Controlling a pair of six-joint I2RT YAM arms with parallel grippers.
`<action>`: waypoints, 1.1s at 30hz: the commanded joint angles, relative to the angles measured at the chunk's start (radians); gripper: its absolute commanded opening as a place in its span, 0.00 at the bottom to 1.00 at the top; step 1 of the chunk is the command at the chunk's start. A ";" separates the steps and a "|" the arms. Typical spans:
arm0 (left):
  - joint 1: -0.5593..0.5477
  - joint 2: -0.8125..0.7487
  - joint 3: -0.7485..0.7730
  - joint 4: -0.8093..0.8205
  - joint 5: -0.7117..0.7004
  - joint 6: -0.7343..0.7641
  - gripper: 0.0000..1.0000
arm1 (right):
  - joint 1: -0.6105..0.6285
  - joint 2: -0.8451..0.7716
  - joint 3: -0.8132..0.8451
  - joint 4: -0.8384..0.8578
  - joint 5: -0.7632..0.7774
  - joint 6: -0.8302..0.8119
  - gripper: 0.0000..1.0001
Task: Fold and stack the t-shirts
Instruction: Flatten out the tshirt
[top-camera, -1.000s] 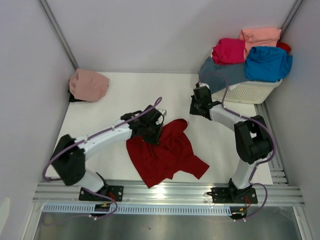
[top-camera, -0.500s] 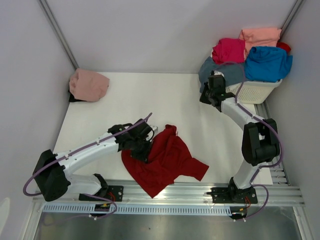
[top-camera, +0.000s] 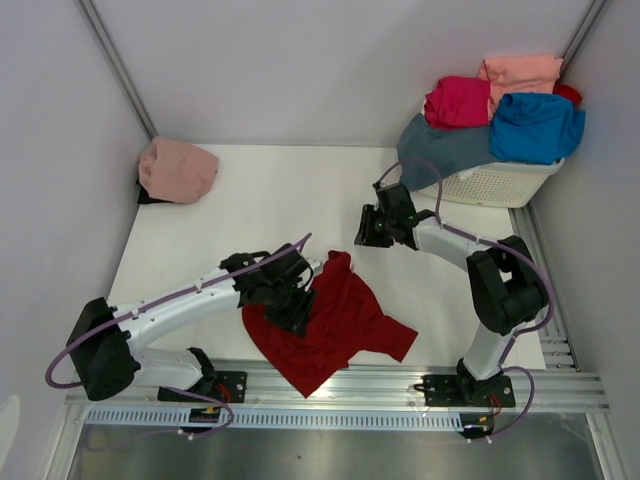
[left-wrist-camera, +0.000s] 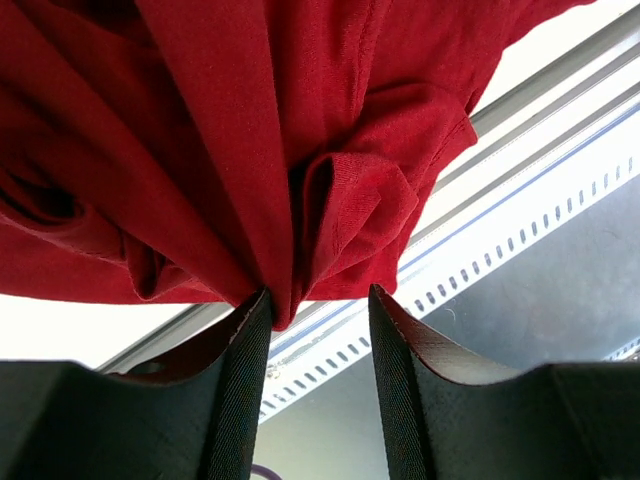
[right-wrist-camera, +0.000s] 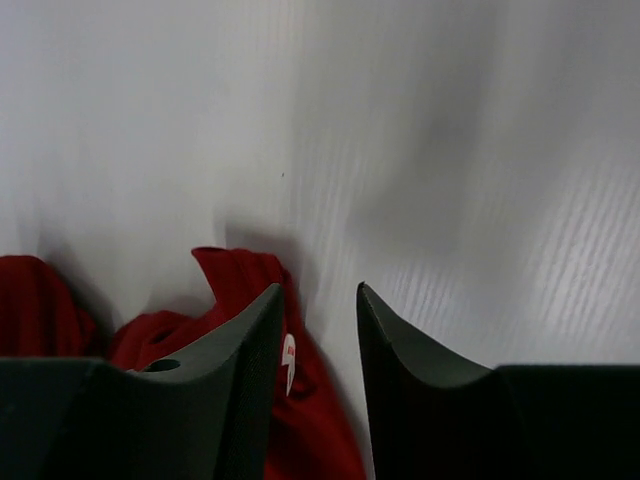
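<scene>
Top view, shirt: the dark red t-shirt (top-camera: 345, 325) lies crumpled at the lower centre of the bench (top-camera: 250, 200). It has been dragged a little lower than a second ago and is not spread flat.
Top view, left: the left arm (top-camera: 190, 295) has come down with it, and the left jaws sit over the shirt's left edge.
Top view, right: the right arm (top-camera: 450, 240) has swung back from the basket (top-camera: 500, 185) at upper right. The right jaws are just beside the shirt's top corner.
Left wrist view: the left jaws have just parted to a middling gap. A red fold brushes one inner face, but nothing is clamped.
Right wrist view: the right jaws have likewise parted, with part of the red shirt and some bare bench between them. The shirt's white label (right-wrist-camera: 288, 350) is at lower left.
Meaning: this is probably a release before a fresh grip, and folding has not begun.
</scene>
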 joint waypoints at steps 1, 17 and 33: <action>-0.008 -0.010 0.011 -0.019 0.034 0.024 0.47 | 0.026 -0.031 -0.061 -0.004 -0.049 0.014 0.41; -0.008 0.046 0.014 0.016 0.052 0.024 0.43 | 0.121 -0.086 -0.122 -0.025 -0.159 0.064 0.48; -0.008 0.058 0.014 0.028 0.061 0.010 0.40 | 0.179 -0.184 -0.171 -0.172 -0.149 0.045 0.48</action>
